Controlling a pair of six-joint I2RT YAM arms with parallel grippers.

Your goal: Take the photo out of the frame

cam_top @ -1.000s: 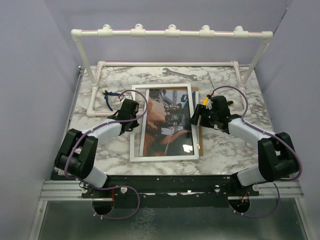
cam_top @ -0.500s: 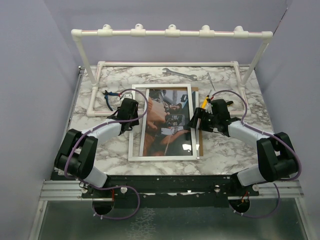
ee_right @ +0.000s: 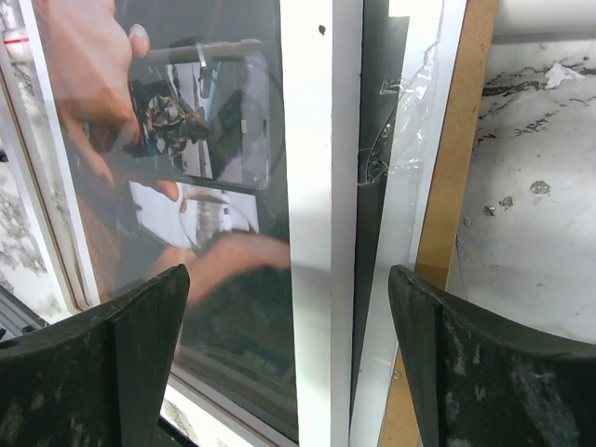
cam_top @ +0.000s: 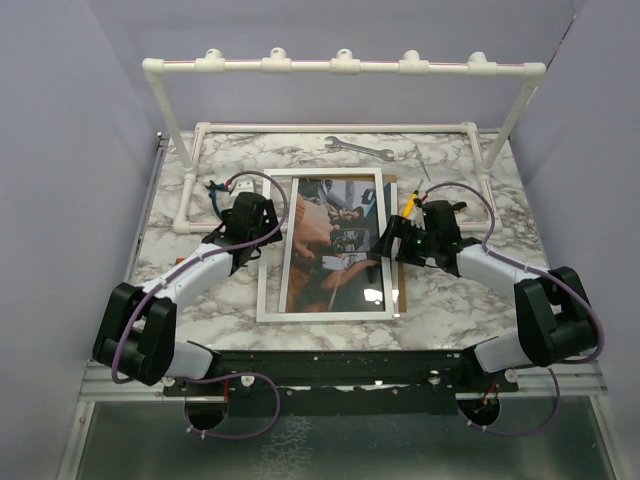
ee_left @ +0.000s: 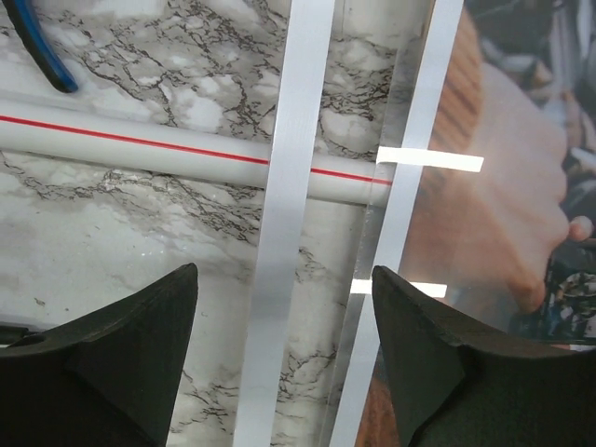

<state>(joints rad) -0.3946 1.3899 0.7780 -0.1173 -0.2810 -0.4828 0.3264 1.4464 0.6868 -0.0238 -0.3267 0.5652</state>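
From above, the frame [cam_top: 325,317] lies flat in the middle of the worktop [cam_top: 450,290], with the photo [cam_top: 335,245] inside it. The left gripper [cam_top: 262,228] is at its left edge and the right gripper [cam_top: 392,238] at its right edge. A wrench [cam_top: 358,147] lies near the far edge.

Left wrist: the jaws stand apart, a white frame strip between them.

Right wrist: the jaws stand apart astride the white border, and a brown backing board [ee_right: 458,186] shows alongside.

Pale lilac walls [cam_top: 70,140] around marble tabletop [cam_top: 260,150]
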